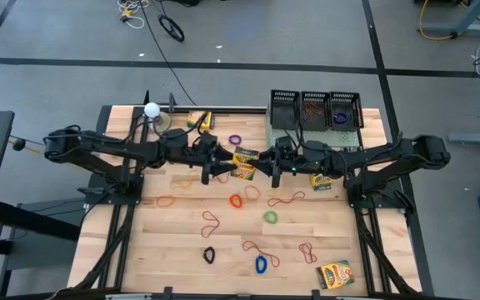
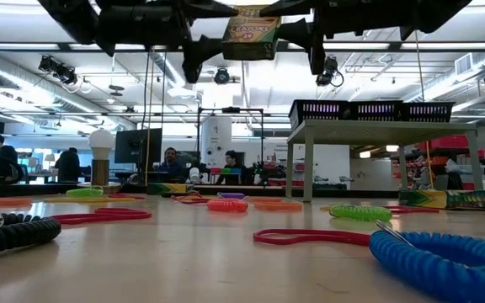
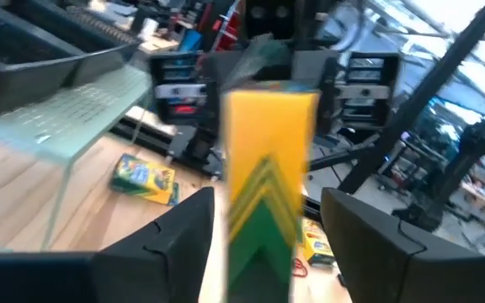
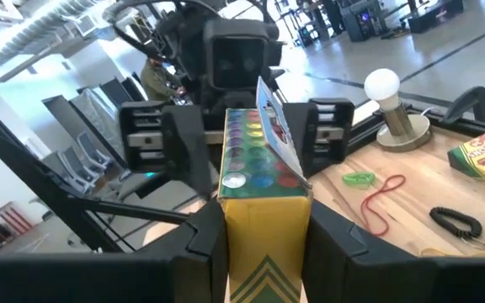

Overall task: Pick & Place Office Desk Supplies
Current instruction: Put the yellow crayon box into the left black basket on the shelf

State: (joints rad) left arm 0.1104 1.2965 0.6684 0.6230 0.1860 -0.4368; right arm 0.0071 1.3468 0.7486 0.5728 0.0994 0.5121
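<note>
Wooden desk (image 1: 182, 250) planks carry scattered rubber-band loops (image 1: 261, 264) near the front edge. Above the desk's middle, a crayon box (image 1: 245, 162) hangs in the air: the right pincer (image 1: 267, 162) pinches one end, while the left pincer (image 1: 223, 166) stands spread around the other end. Black mesh trays (image 1: 315, 109) sit on a shelf (image 1: 357, 133) at the far right corner.

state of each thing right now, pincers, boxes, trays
left pincer: open, fingers apart from the box
right pincer: shut on crayon box
crayon box: held above the table, between both arms
mesh trays: on the green shelf
rubber bands: scattered on the table
</note>
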